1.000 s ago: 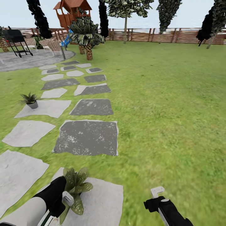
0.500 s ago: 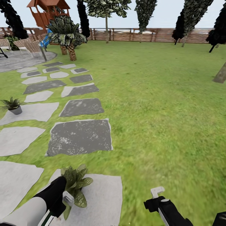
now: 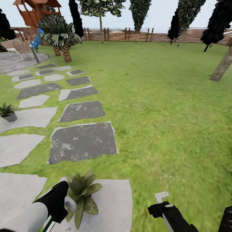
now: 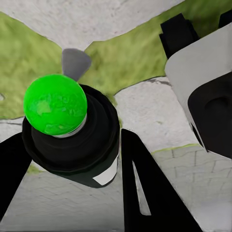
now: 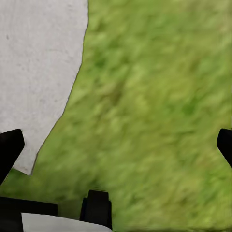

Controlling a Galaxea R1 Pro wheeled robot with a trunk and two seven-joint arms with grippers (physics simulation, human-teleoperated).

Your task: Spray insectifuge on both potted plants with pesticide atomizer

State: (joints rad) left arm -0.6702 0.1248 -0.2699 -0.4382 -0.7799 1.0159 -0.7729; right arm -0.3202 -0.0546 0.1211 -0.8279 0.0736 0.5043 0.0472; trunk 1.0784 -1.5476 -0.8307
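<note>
In the left wrist view, my left gripper [image 4: 72, 159] is shut on the pesticide atomizer [image 4: 72, 140], a dark bottle seen end-on with a bright green round tip. The head view shows only a thin green bit of the atomizer [image 3: 69, 203] at my left gripper [image 3: 64, 206], right beside the near potted plant [image 3: 83, 192] on a pale stone. The other potted plant [image 3: 7, 111], in a small grey pot, stands far left on another stone. My right gripper [image 3: 161, 197] hovers over grass, and my right gripper [image 5: 116, 145] stands open and empty, its black fingertips [image 5: 9, 147] far apart.
Grey and white stepping stones [image 3: 82, 141] run up the left side of the lawn toward a paved patio [image 3: 19, 59]. A striped palm [image 3: 59, 33], a playhouse [image 3: 35, 11], a wooden fence [image 3: 145, 35] and a leaning tree trunk [image 3: 220, 67] stand farther off.
The whole view has swung to the right, so the stones and the far potted plant sit further left in the picture. Both arms keep their pose; the left gripper still holds the atomizer.
</note>
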